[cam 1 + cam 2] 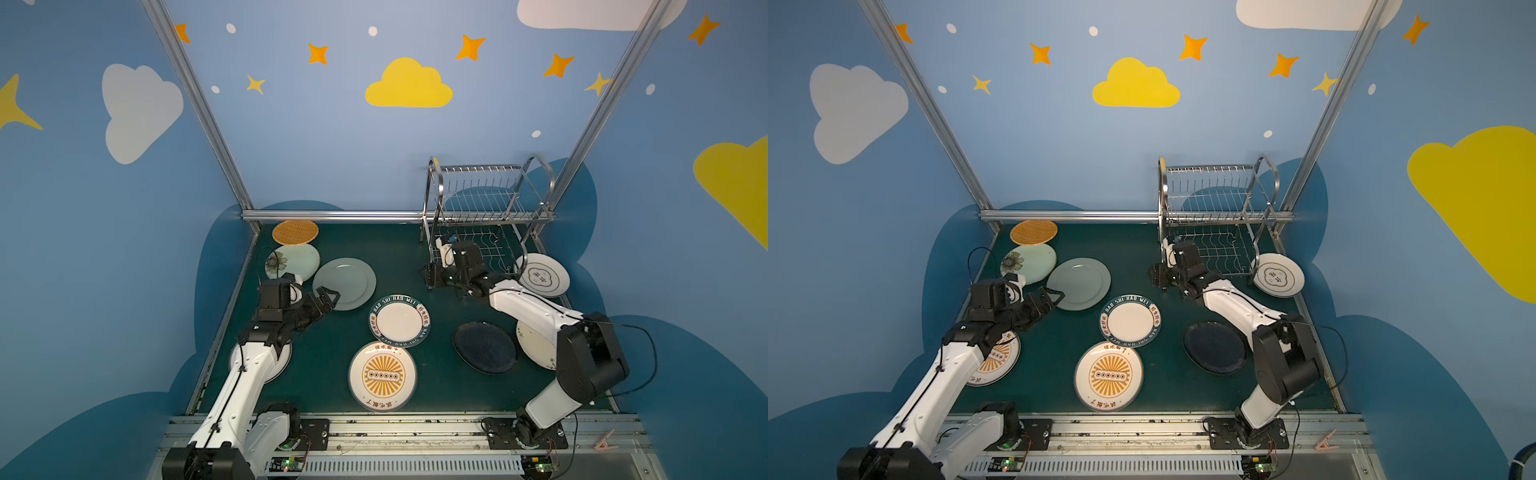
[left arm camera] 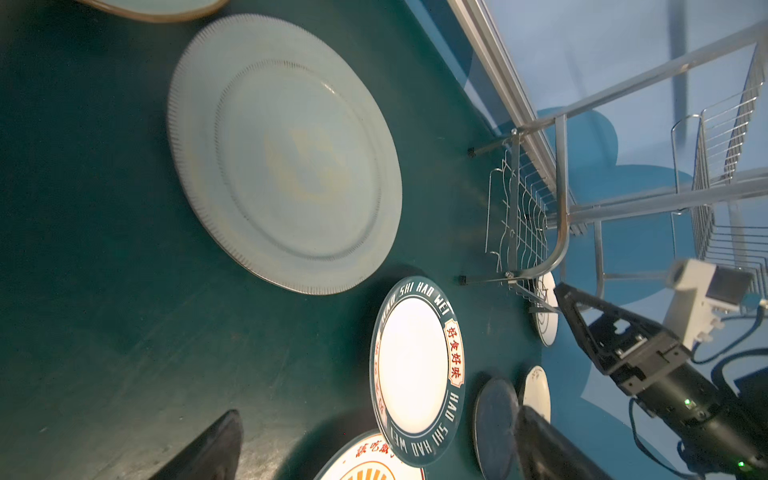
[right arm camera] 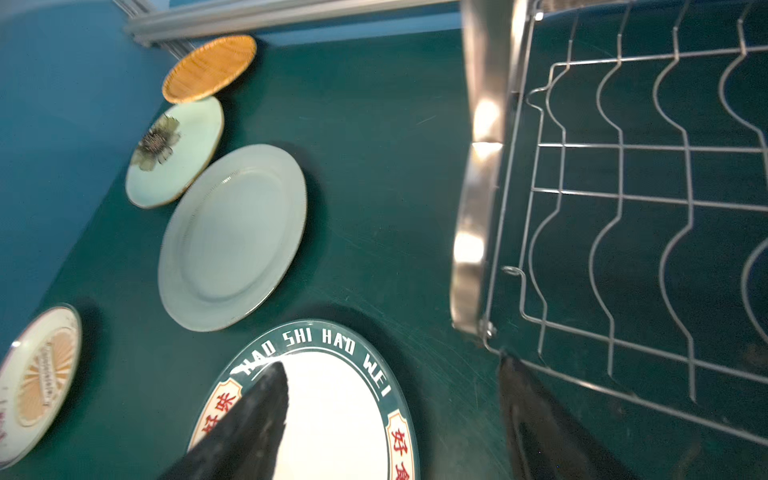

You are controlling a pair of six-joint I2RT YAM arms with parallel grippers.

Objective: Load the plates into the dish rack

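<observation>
One left pincer (image 1: 332, 300) agape, near grey-green plate (image 1: 349, 280) rim

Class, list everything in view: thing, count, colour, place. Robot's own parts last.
dish rack: one, silver, far right, empty.
woven plate: one, orange, far left corner.
floral plate: one, pale green, in front of it.
plain plate: one, grey-green, left of centre.
lettered plate: one, white, dark rim, centre.
sunburst plates: two, white-orange, front centre; under left arm.
black plate: one, front right.
white plates: two, beside rack; under right arm.
peg: one, pink, front rail.
table: one, dark green.
left claw: one, black, open, at plain plate.
right claw: one, black, open, by rack.
</observation>
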